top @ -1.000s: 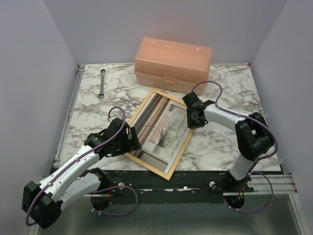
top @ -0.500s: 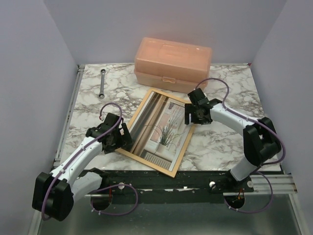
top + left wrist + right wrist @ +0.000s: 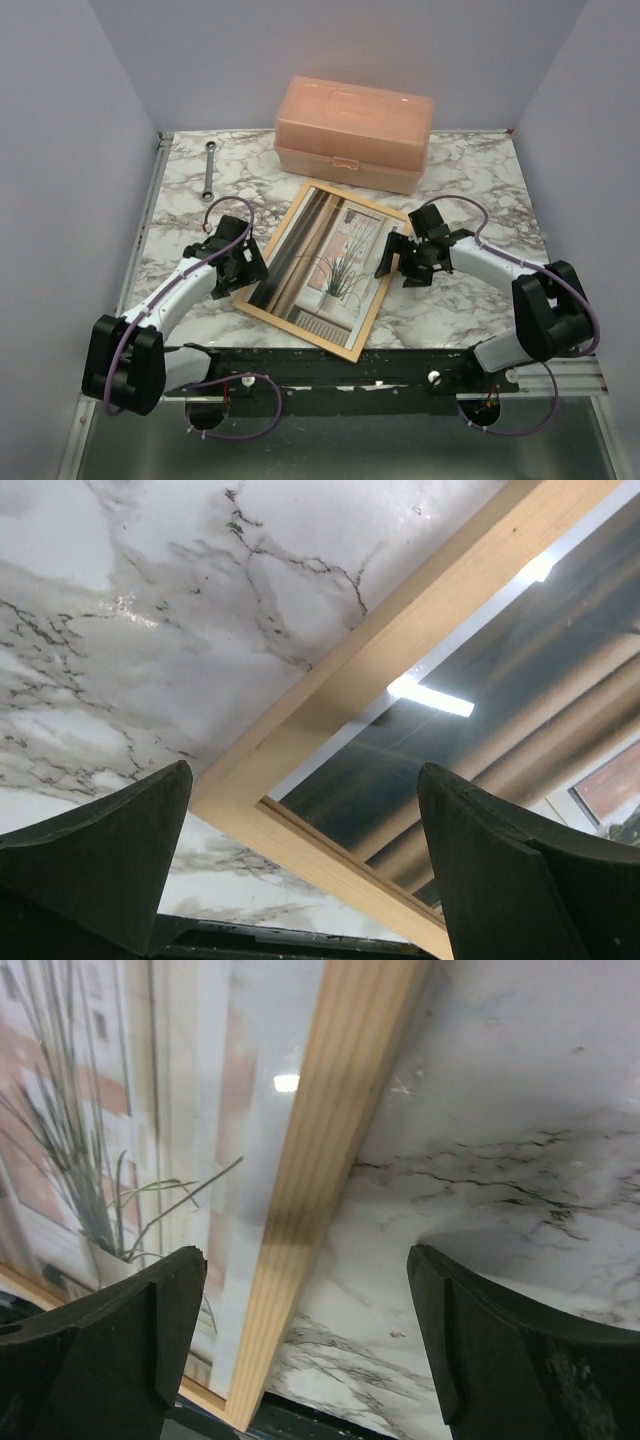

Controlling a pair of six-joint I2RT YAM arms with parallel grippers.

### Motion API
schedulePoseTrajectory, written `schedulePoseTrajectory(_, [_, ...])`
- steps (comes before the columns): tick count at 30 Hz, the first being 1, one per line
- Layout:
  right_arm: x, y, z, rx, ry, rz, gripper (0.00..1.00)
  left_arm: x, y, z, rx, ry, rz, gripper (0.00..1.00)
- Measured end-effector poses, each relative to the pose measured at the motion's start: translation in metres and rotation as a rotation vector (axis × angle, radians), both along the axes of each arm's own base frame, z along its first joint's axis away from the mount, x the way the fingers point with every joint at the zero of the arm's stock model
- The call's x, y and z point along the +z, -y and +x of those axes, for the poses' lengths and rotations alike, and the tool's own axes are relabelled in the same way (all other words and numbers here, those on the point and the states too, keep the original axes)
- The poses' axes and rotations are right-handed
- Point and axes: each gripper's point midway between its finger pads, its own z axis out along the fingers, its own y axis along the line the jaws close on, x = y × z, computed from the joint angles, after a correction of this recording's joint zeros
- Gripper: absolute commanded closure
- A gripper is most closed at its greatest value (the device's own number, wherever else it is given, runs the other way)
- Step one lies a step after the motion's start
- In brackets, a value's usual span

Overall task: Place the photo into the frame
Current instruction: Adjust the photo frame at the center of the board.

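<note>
The frame (image 3: 382, 285), thin light wood, lies flat in the middle of the table with the photo (image 3: 335, 265) of a spindly potted plant showing inside it. My left gripper (image 3: 250, 272) hovers open at the frame's left side, and the left wrist view shows the frame's corner (image 3: 330, 710) between its fingers (image 3: 110, 865). My right gripper (image 3: 396, 262) is open at the frame's right side. In the right wrist view the moulding (image 3: 330, 1150) and the photo (image 3: 100, 1140) lie below its spread fingers (image 3: 510, 1350). Neither gripper holds anything.
A peach plastic box (image 3: 355, 130) stands just behind the frame. A metal wrench (image 3: 208, 170) lies at the back left. The table's black front rail (image 3: 400, 365) runs close to the frame's near corner. Walls close in on the left, right and back.
My right gripper has opened, letting go of the frame's right edge, and moved a little toward the front. The left arm has pulled away to the left. The frame's near corner shifted slightly right.
</note>
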Motion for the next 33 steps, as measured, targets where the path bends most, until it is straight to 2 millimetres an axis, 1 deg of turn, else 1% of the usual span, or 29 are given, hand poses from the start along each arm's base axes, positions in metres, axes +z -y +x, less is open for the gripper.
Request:
schedulePoseTrajectory(3, [0.002,-0.01,0.003,0.002,0.004,0.053,0.1,-0.011,0.001,0.005,-0.007,-0.027,0.012,0.02])
schedulePoseTrajectory(7, [0.004,-0.021,0.008,0.006,0.003,0.114,0.1,-0.023,0.006,0.005,-0.026,-0.071,-0.004,0.03])
schedulePoseTrajectory(12, [0.005,-0.033,0.017,0.018,-0.016,0.169,0.1,-0.026,0.02,0.007,-0.059,-0.064,-0.075,0.04])
schedulePoseTrajectory(18, [0.006,-0.035,0.031,0.009,-0.015,0.175,0.1,-0.025,0.025,0.003,-0.063,-0.012,-0.119,0.07])
schedulePoseTrajectory(23, [0.007,-0.03,0.047,-0.01,0.001,0.169,0.1,-0.024,0.037,-0.001,-0.087,0.018,-0.139,0.07])
schedulePoseTrajectory(26, [0.007,-0.022,0.06,-0.027,0.026,0.153,0.1,-0.025,0.051,-0.007,-0.129,0.018,-0.14,0.07])
schedulePoseTrajectory(30, [0.007,-0.006,0.079,-0.057,0.06,0.129,0.1,-0.025,0.078,-0.019,-0.192,0.0,-0.156,0.07])
schedulePoseTrajectory(33, [0.007,0.006,0.087,-0.072,0.071,0.115,0.1,-0.025,0.095,-0.025,-0.226,-0.02,-0.164,0.07])
